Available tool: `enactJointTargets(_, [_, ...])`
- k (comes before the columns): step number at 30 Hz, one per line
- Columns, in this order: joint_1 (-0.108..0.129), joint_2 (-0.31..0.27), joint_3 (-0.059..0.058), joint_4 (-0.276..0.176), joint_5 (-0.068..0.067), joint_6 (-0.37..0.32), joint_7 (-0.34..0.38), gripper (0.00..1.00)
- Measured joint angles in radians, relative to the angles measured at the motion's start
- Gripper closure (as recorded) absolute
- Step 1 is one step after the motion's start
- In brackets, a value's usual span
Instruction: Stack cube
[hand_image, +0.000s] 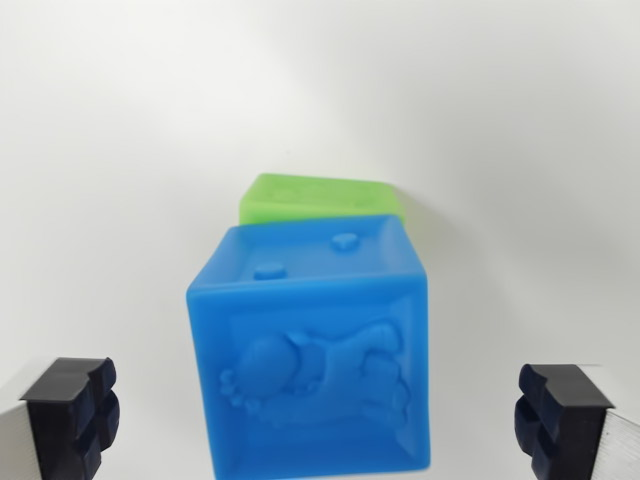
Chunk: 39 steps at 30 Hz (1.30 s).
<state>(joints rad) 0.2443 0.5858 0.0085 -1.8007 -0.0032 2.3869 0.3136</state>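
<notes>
The blue cube (312, 350) is filling the lower middle of the wrist view, with a green cube showing past its far edge; whether the 2 are touching cannot be told from here. The pincer (318, 420) is standing spread wide, its 2 dark pads (75, 410) showing at the wrist view's left and right bottom corners, both apart from the blue cube and pinching nothing.

The blue cube is looking like a moulded soft-plastic or rubbery toy block: rounded edges, a raised animal figure on the near face, 2 small bumps on one side. It is probably light and slightly yielding, so a moderate squeeze should be holding it without crushing. Its matte skin is likely giving decent friction. The best hold seems to be across the left and right side faces, roughly mid-height, since those are lining up with the pads; the relief there may be making contact uneven.
</notes>
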Motion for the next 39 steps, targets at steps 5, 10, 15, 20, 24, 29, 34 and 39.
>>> enactJointTargets(5, [0.0, -0.029, 0.0, 0.0, 0.0, -0.03, 0.0, 0.0])
enactJointTargets(10, [0.0, -0.066, 0.0, 0.001, 0.0, -0.066, 0.0, 0.0])
enactJointTargets(15, [0.0, -0.095, 0.0, 0.006, 0.0, -0.101, 0.0, 0.0])
enactJointTargets(20, [0.0, -0.126, 0.0, 0.017, 0.0, -0.142, 0.0, 0.0])
enactJointTargets(24, [0.0, -0.151, 0.0, 0.028, 0.0, -0.178, 0.0, 0.0])
enactJointTargets(29, [0.0, -0.175, 0.0, 0.046, 0.0, -0.219, 0.0, 0.0])
enactJointTargets(34, [0.0, -0.2, 0.0, 0.068, 0.0, -0.266, 0.0, 0.0])
enactJointTargets(39, [0.0, -0.219, 0.0, 0.091, 0.0, -0.309, 0.0, 0.0])
